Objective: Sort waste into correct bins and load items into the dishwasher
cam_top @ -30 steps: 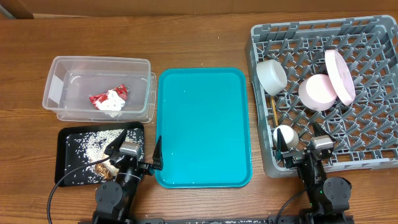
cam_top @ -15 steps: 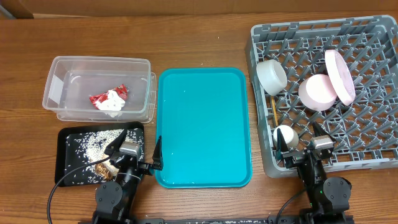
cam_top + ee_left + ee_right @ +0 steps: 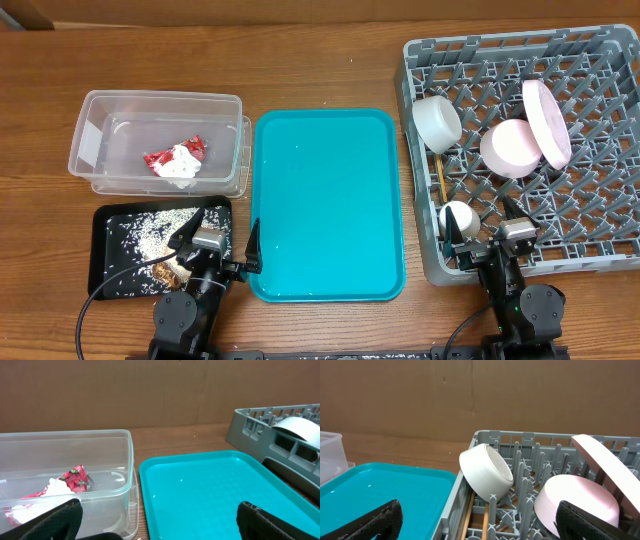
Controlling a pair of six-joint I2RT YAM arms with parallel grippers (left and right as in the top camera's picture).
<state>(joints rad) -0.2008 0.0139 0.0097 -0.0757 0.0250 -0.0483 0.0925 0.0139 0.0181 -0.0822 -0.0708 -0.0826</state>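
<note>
The grey dish rack [image 3: 600, 200] holds the white bowl [image 3: 437, 122], pale pink bowl [image 3: 508, 148], pink plate [image 3: 546, 122] on edge, small white cup [image 3: 458, 217] and chopsticks [image 3: 444, 180]. The clear tub [image 3: 100, 140] holds the red-and-silver wrapper [image 3: 192, 147] and white tissue [image 3: 179, 167]. The black tray [image 3: 105, 250] holds brown scraps [image 3: 160, 271] and white grains. My left gripper [image 3: 216, 243] is open and empty between the black tray and the teal tray. My right gripper [image 3: 487, 238] is open and empty at the rack's front left corner. The right wrist view shows the white bowl [image 3: 486, 471], pink bowl [image 3: 575, 502], plate [image 3: 607, 467] and chopsticks [image 3: 485, 520].
A large teal tray [image 3: 325, 200] lies in the middle between tub and rack; it also shows in the left wrist view [image 3: 215, 495] beside the tub [image 3: 100, 475]. A brown cardboard wall stands behind the table.
</note>
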